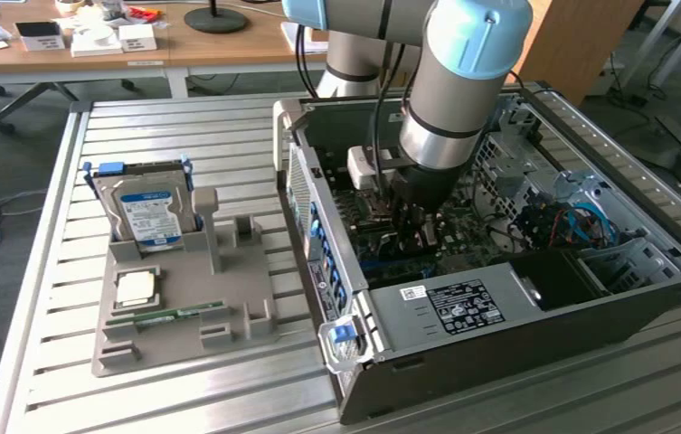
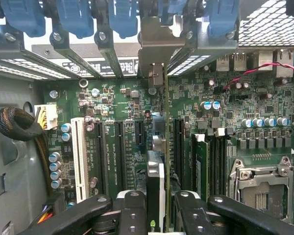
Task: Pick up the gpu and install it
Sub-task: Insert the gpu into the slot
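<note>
The gpu point(image 2: 156, 188) stands edge-on between my fingers point(image 2: 132, 213), its dark board running away from the camera over the motherboard's expansion slots point(image 2: 118, 147). Its pale metal end bracket point(image 2: 154, 49) reaches up against the row of rear slot openings, under the blue retention clips point(image 2: 73, 17). My gripper point(image 2: 159, 218) is shut on the card. In the exterior view the gripper point(image 1: 415, 231) is deep inside the open computer case point(image 1: 629, 316), low over the motherboard point(image 1: 394, 262). Whether the card's connector sits in a slot is hidden.
Inside the case are a white slot point(image 2: 78, 156), the open CPU socket point(image 2: 259, 188), a sleeved cable bundle point(image 2: 14, 125) and the power supply point(image 1: 461, 303). Left of the case in the exterior view, a grey holder point(image 1: 238, 276) carries a hard drive point(image 1: 147, 212), a CPU point(image 1: 135, 287) and a RAM stick point(image 1: 177, 314).
</note>
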Action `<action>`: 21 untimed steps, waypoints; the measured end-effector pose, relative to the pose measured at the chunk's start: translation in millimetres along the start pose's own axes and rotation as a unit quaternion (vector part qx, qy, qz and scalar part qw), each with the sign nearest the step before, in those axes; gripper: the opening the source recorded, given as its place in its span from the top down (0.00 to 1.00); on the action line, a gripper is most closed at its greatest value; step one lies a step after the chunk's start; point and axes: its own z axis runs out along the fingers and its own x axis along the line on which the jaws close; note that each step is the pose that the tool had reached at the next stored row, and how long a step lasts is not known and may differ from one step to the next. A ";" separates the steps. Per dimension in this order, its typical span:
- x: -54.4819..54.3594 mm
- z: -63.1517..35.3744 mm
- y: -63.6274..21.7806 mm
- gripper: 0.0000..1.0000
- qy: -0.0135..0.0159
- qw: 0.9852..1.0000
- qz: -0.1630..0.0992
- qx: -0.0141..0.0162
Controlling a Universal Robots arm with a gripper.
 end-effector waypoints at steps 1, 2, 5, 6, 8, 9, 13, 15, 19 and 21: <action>0.0 -0.3 0.0 0.73 0.000 1.000 0.000 0.000; 0.1 -0.5 0.0 0.73 0.001 1.000 0.000 0.000; 0.1 -0.6 0.1 0.73 0.001 1.000 -0.002 0.000; 0.1 -0.6 0.1 0.73 0.001 1.000 -0.003 0.000; 0.1 -0.6 0.0 0.73 0.001 1.000 -0.006 -0.001; 0.1 -0.6 0.0 0.73 0.001 1.000 -0.007 -0.001; 0.0 -3.0 0.0 0.73 0.001 1.000 -0.008 -0.001; -0.1 -4.4 0.0 0.73 0.001 1.000 -0.008 -0.001; 0.0 -4.3 0.0 0.73 -0.003 1.000 -0.008 -0.001; -0.1 -4.1 0.0 0.73 -0.006 1.000 -0.008 -0.001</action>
